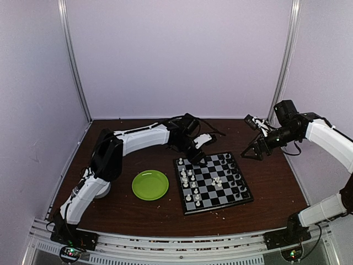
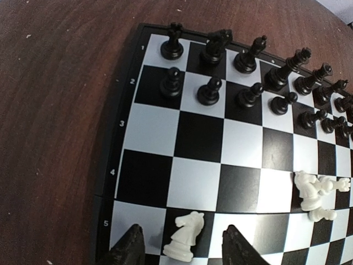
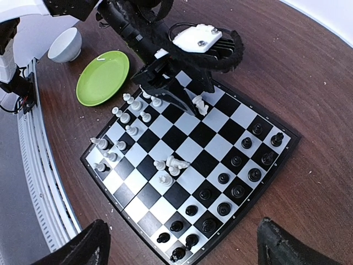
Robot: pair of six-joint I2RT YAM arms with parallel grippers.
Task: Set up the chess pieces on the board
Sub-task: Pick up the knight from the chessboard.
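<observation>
What matters for my next move is that the white knight [image 2: 185,234] lies on its side right between the fingers of my left gripper [image 2: 185,245]. It is on the board [image 2: 124,110], on the second square in from the numbered border, in the row marked five. It is tipped over, long axis along the board, and its base looks turned sideways, not flat on the square. My jaws are apart, one finger on each side of it with a sliver of board showing on both sides, so I judge the gripper open around the knight and not yet clamped. From here I think the fingers only need to close straight in. The knight is narrow and on its side, so a lopsided squeeze could turn it. My right gripper [image 1: 251,153] hangs wide open and empty off the board's far corner, on the side of the black pieces [image 2: 248,77] and well apart from the knight, so this one belongs to the left arm. The black pieces fill two rows along one edge of the board. A few white pieces [image 2: 314,190] lie tipped together near its middle.
</observation>
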